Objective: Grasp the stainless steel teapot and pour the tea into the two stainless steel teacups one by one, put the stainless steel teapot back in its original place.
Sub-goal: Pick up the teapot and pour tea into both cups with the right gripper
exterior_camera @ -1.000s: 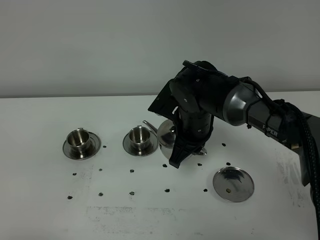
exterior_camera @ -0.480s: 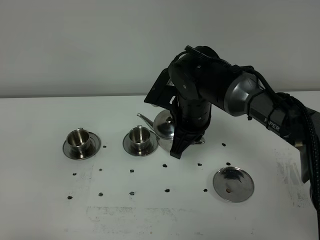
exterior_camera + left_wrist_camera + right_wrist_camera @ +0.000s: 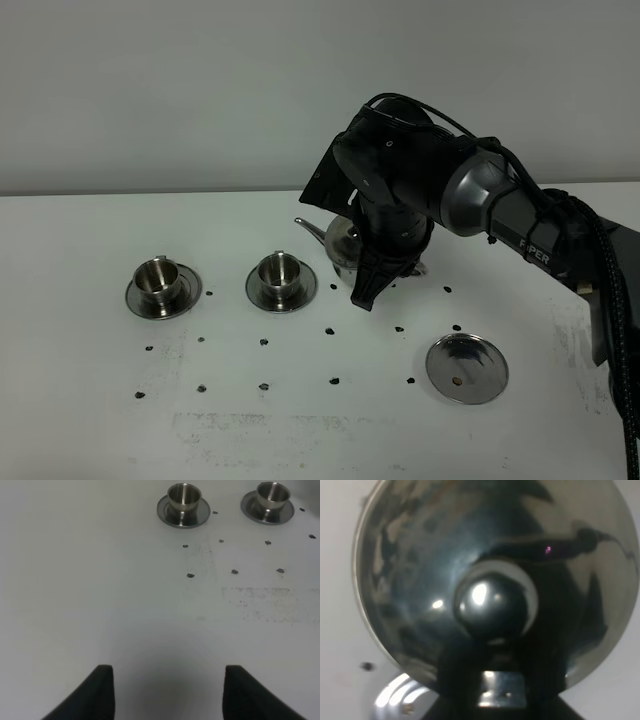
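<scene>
Teapot (image 3: 341, 246) has drawn back right, away from near cup (image 3: 280, 272), since half a second ago; held aloft, clamped in right gripper (image 3: 370, 288). Pour there looks finished; far cup (image 3: 158, 279) or saucer (image 3: 467, 368) next. Left gripper (image 3: 167, 694) idle, spread wide.

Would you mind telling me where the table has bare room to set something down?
The table is bare along its front edge, left of the left cup, and behind both cups. The empty saucer is free too. It is crowded between the right cup and the teapot in the right gripper.
</scene>
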Robot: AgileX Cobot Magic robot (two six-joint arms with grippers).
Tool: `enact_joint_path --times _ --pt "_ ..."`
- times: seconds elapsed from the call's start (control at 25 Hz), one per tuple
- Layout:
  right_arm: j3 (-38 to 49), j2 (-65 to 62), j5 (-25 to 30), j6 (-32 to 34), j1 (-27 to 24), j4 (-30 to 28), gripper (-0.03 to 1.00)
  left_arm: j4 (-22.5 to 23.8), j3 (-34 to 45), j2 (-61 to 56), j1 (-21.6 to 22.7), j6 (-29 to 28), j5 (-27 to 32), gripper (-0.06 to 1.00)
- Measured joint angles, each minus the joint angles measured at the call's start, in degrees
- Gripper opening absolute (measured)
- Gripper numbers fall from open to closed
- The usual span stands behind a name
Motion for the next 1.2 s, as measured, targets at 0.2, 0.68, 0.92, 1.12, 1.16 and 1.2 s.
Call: enact_joint_path --times 0.2,0.68,0.92,1.12,1.16,1.2 --pt "0.0 0.0 0.0 0.7 0.0 -0.9 0.21 0.0 0.0 0.0 0.0 0.0 0.0 0.54" --pt "0.0 0.0 -1.1 0.8 0.7 -2.3 0.21 0.0 0.0 0.0 0.0 0.0 0.0 0.54" --pt "0.0 0.0 -1.5 -1.3 1.9 -2.5 0.21 0.0 0.0 0.0 0.0 0.0 0.0 0.54" --pt "0.0 1.0 -0.6 -3.5 2.5 -2.5 0.21 0.0 0.0 0.0 0.0 0.0 0.0 0.54" --pt "0.0 1.5 -0.5 -4.1 2.5 -2.5 0.21 0.0 0.0 0.0 0.0 0.0 0.0 0.54" --pt "0.0 1.9 -0.4 -4.5 2.6 -2.5 0.21 0.0 0.0 0.0 0.0 0.0 0.0 0.54"
